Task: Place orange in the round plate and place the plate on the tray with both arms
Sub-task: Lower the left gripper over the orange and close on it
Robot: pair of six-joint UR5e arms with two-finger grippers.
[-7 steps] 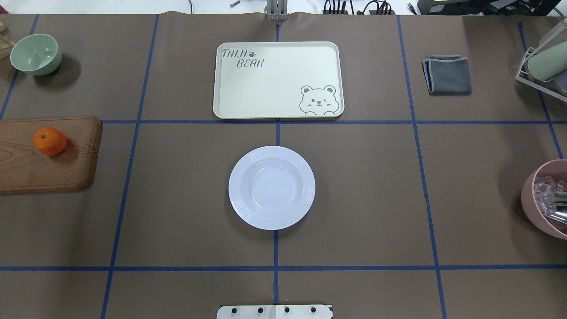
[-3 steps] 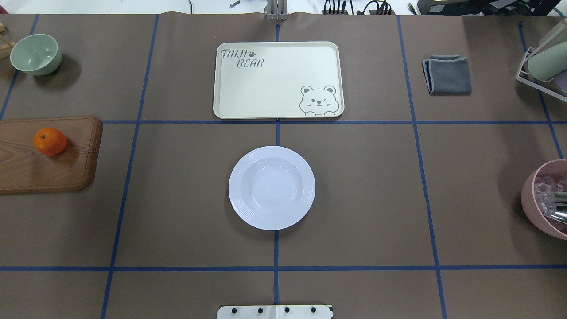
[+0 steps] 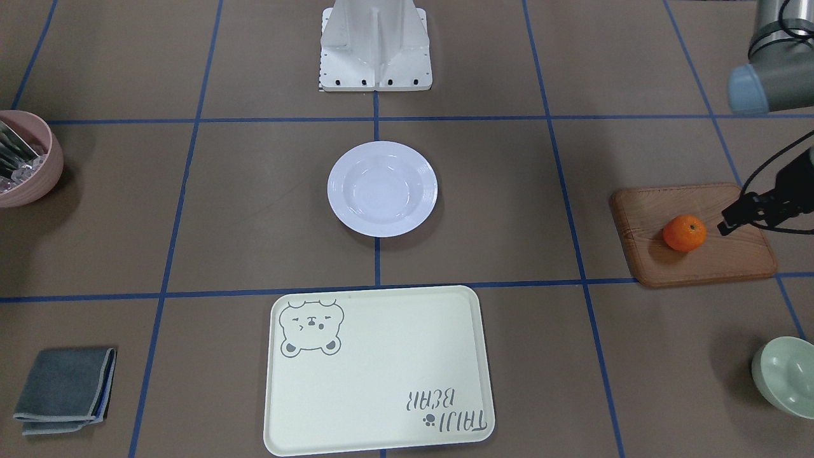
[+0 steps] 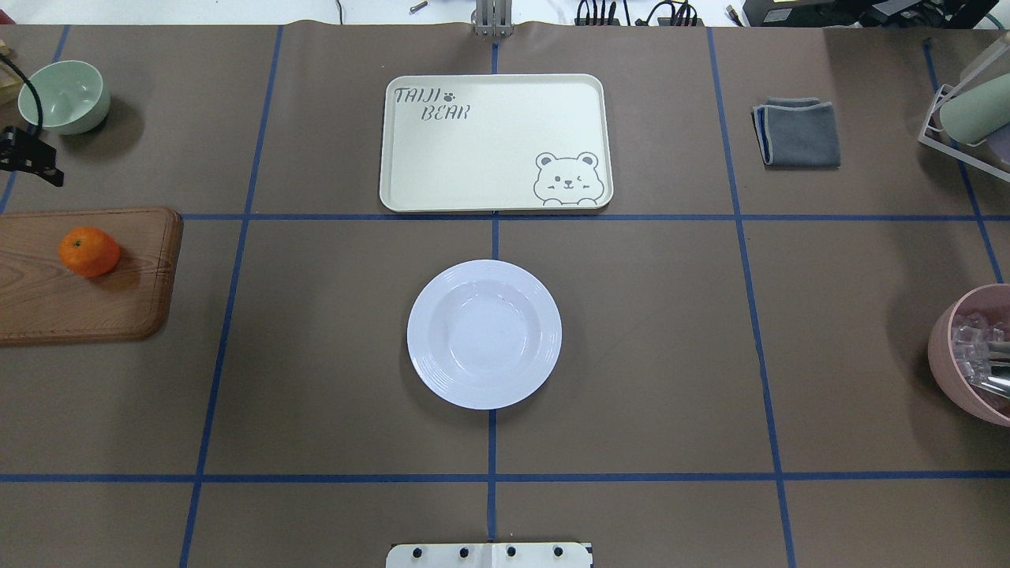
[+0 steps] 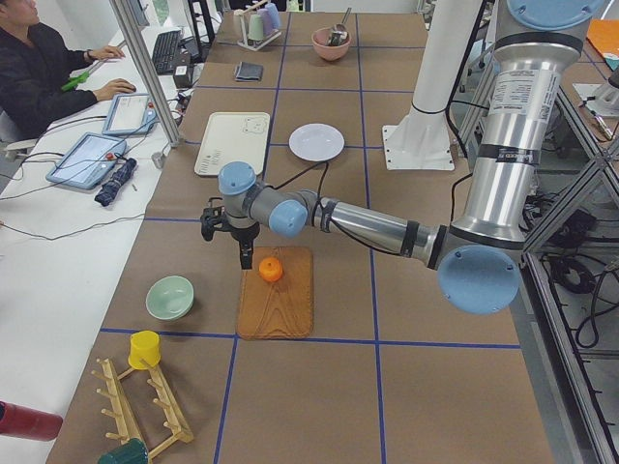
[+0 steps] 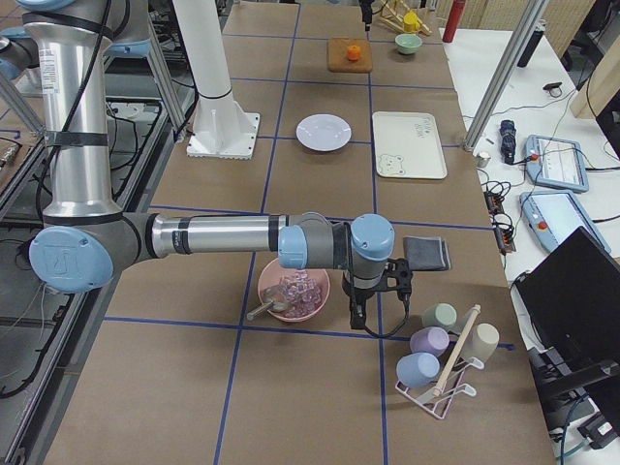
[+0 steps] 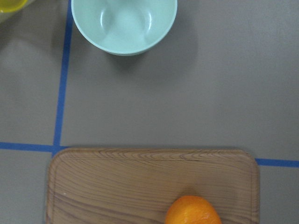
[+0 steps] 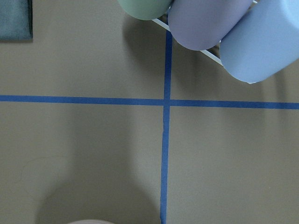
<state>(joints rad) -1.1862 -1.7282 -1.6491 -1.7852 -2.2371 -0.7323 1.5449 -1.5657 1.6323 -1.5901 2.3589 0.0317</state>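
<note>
at the left the orange (image 4: 89,252) sits on the wooden board (image 4: 47,308), the left end effector (image 5: 246,259) just beside it, wide open; the round plate (image 4: 484,334) lies mid-bench, the tray (image 4: 489,142) beyond it; the right end effector (image 6: 356,323) hangs by the pink bowl (image 4: 943,347), likewise wide open.

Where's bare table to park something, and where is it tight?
Free: both squares flanking the round plate, toward the wooden board and the pink bowl; also the whole tray. Tight: the board end, with orange, green bowl and left pincer.
</note>
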